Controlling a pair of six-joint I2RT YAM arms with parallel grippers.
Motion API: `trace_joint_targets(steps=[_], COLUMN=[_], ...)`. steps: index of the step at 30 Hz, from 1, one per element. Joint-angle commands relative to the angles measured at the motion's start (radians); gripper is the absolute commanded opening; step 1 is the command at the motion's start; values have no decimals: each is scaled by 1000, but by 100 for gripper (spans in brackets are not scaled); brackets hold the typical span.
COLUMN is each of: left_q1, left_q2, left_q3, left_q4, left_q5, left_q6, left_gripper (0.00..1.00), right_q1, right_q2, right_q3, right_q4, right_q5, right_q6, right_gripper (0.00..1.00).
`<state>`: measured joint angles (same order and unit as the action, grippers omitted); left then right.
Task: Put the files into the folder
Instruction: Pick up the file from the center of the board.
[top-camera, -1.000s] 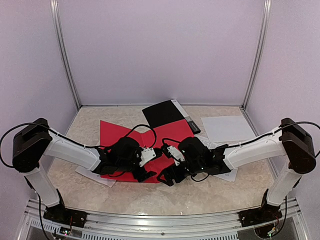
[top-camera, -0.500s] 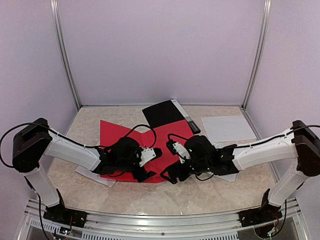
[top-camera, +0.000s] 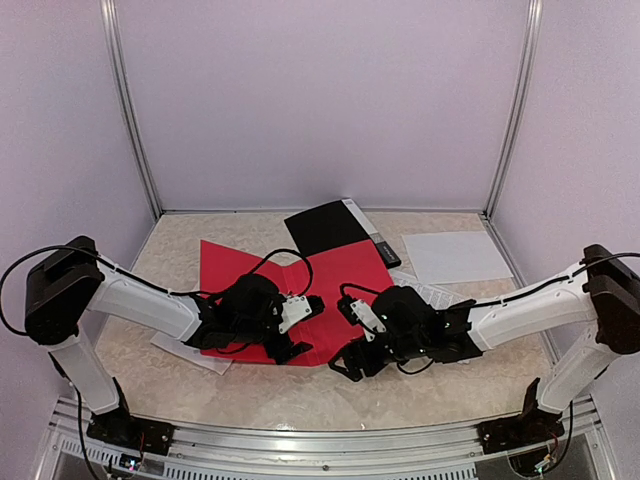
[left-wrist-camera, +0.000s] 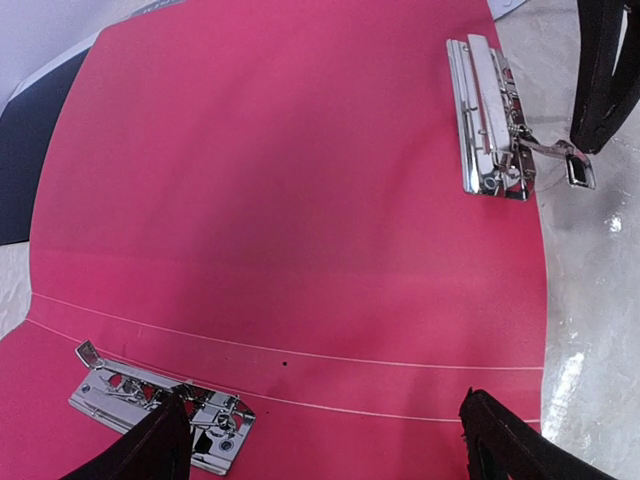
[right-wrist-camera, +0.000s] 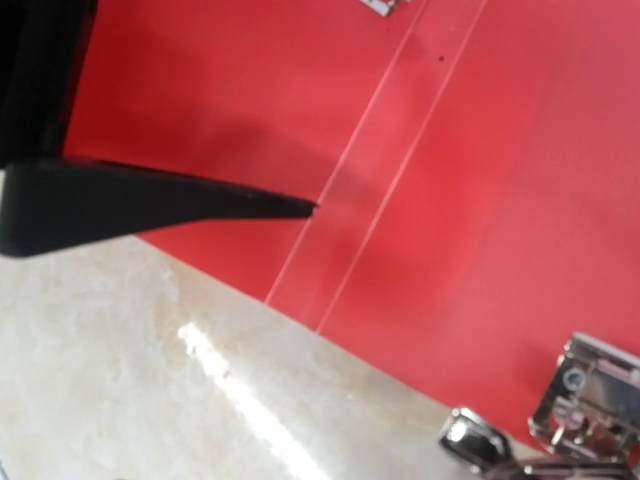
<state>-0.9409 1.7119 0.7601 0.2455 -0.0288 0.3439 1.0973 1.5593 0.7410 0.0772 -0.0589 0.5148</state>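
Note:
The red folder (top-camera: 255, 275) lies open and flat on the table, with two metal clips (left-wrist-camera: 490, 120) (left-wrist-camera: 160, 415) on its inside. My left gripper (top-camera: 305, 327) hovers over its near right part, open and empty, its fingertips spaced along the fold lines. My right gripper (top-camera: 347, 366) is open and empty at the folder's near edge; only one finger (right-wrist-camera: 150, 195) shows in the right wrist view, over the red folder (right-wrist-camera: 480, 180). White sheets lie on the table: a blank one (top-camera: 455, 257) at the back right, a printed one (top-camera: 447, 300) under my right arm, one (top-camera: 190, 352) under my left arm.
A black folder (top-camera: 325, 228) lies behind the red one, with a small dark object (top-camera: 385, 250) at its right edge. Metal frame posts stand at the back corners. The beige marble table (right-wrist-camera: 120, 380) shows bare in front of the folder.
My right gripper has drawn back toward the near edge, from over the folder to its front edge. The left arm and the folder have not moved.

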Motion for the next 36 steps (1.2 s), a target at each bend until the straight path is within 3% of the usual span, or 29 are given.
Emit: trace_joint_targets(steps=[1,13,21,26,31,36], left_q1=[7,9,13,18,19,16], left_q2=[-14,-12,-31,-71,-98,-100], left_q3=[10,2,2,2,12,28], left_q4=[-15,-9,4,9,14,30], left_q5=[-4,-2,19,70,101,119], left_q6=[-2,-7,-20,-56,-81,-95], left_gripper=[90,90,90,91,93,94], right_q1=[9,9,11,6,-68,-246], right_q2=[47,106,-23,-132,-196,-325], right_q3=[22,59,63,74,83,21], right_q4=[18,23,-56,-191,-334,-427], right_q5=[-6,-33,-3,146,253,310], right_q6=[-11,-26,-39,-42,-29,4], right_gripper=[79,79,82,87,89,89])
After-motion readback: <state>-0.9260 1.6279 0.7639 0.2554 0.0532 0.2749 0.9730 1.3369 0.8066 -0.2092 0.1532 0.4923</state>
